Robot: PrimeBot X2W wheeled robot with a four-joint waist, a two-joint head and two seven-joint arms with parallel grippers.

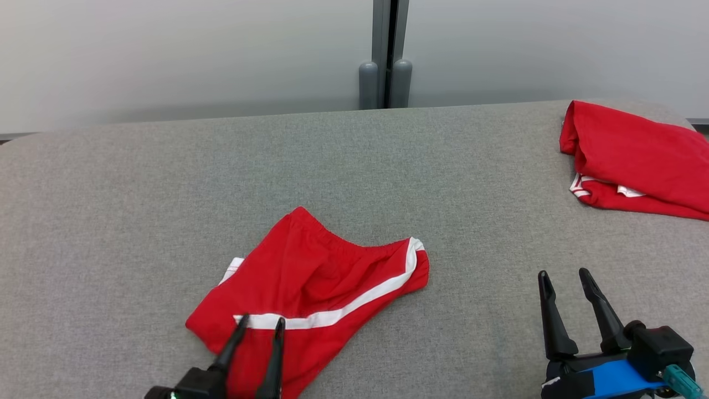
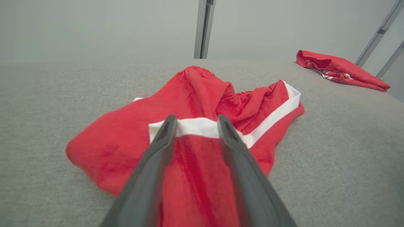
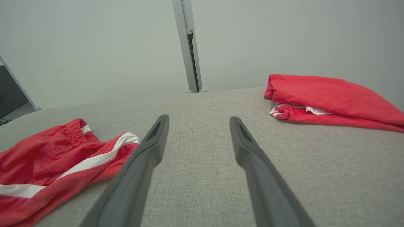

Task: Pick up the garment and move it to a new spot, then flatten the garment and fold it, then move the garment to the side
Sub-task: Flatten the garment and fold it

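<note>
Left wrist view shows the shorts (image 2: 202, 94) humped; head view, flat, running lower left to upper right, waistband uppermost. Left gripper (image 1: 261, 321) and right gripper (image 1: 563, 273) both spread.

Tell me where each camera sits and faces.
Head view: on the head, looking forward and down at the grey table; left gripper over the red shorts, right gripper lower right.
Left wrist view: on the left wrist, looking along its fingers across the shorts.
Right wrist view: on the right wrist, looking along its fingers over bare table.
Shared: all three show the folded red garment.
</note>
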